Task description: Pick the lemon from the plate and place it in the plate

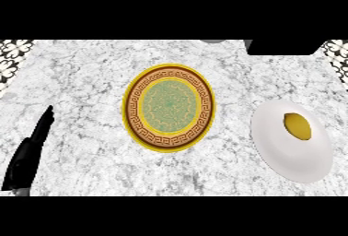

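Left hand point(31, 152) at the lower left edge, resting on or just over the marble counter point(81, 83); fingers straight, held together, tips pointing up the view, holding nothing.

Right of those fingertips, well apart from them: patterned plate point(135, 113) with yellow rim, brown key-pattern band and green centre. Nothing lies on it.

Farther right again, the far side of the patterned plate from the fingers: white plate point(275, 138), plain. Lemon point(297, 126) sits on it, in its upper right part, yellow, untouched by any finger.

Dark block point(282, 46) at the top right edge of the counter, beyond the white plate. Right hand does not show.
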You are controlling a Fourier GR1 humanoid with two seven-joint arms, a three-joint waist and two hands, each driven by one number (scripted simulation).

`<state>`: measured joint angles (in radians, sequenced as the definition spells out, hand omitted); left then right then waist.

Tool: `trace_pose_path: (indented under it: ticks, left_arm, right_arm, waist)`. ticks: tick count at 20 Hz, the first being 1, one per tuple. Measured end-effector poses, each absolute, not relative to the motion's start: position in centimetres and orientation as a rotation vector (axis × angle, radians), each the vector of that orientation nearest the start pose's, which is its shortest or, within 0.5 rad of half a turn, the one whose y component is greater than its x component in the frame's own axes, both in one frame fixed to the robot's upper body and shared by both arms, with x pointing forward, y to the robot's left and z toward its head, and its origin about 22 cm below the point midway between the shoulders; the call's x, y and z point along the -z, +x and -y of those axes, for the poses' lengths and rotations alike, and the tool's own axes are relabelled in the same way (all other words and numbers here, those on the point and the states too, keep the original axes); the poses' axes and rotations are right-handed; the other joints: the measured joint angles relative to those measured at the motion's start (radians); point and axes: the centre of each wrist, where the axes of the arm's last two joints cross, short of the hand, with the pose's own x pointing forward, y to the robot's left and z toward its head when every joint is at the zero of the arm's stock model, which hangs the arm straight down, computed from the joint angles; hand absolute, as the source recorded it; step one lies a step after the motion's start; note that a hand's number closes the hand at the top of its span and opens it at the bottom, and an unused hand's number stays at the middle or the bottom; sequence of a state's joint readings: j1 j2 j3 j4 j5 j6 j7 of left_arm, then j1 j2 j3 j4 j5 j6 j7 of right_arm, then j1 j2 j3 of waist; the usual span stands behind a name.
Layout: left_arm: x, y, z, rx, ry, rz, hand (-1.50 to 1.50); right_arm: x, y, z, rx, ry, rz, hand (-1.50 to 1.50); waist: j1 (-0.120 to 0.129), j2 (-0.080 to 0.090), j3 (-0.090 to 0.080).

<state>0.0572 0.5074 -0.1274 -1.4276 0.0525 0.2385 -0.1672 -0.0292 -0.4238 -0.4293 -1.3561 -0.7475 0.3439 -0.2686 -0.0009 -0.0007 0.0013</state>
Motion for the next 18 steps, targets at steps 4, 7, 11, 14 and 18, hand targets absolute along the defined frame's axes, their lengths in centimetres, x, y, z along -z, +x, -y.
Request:
trace_pose_path:
  ticks: [4,7,11,14,18]
  left_arm:
    - [0.6,21.9,-33.9,0.289,0.476,1.518,0.0]
    - [0.3,21.8,-34.1,0.297,0.477,1.518,0.0]
    - [0.6,21.7,-33.8,0.3,0.468,1.517,0.0]
    - [0.4,21.9,-34.1,0.301,0.465,1.519,0.0]
    - [0.2,21.8,-33.3,0.301,0.462,1.527,0.0]
  right_arm:
    - [-5.1,20.7,46.4,0.195,0.127,1.912,-1.5]
    - [-6.7,20.4,47.7,0.008,0.076,1.841,-1.5]
    - [-8.6,21.1,48.8,-0.204,-0.007,1.729,-1.5]
    - [-9.3,22.2,49.2,-0.306,-0.05,1.644,-1.5]
    - [-10.6,24.0,49.4,-0.424,-0.079,1.541,-1.5]
  waist:
    - [0.0,0.0,0.0]
    - [0.004,0.001,-0.001]
    - [0.011,0.003,-0.001]
    - [0.014,0.003,-0.001]
    - [0.017,0.003,-0.001]
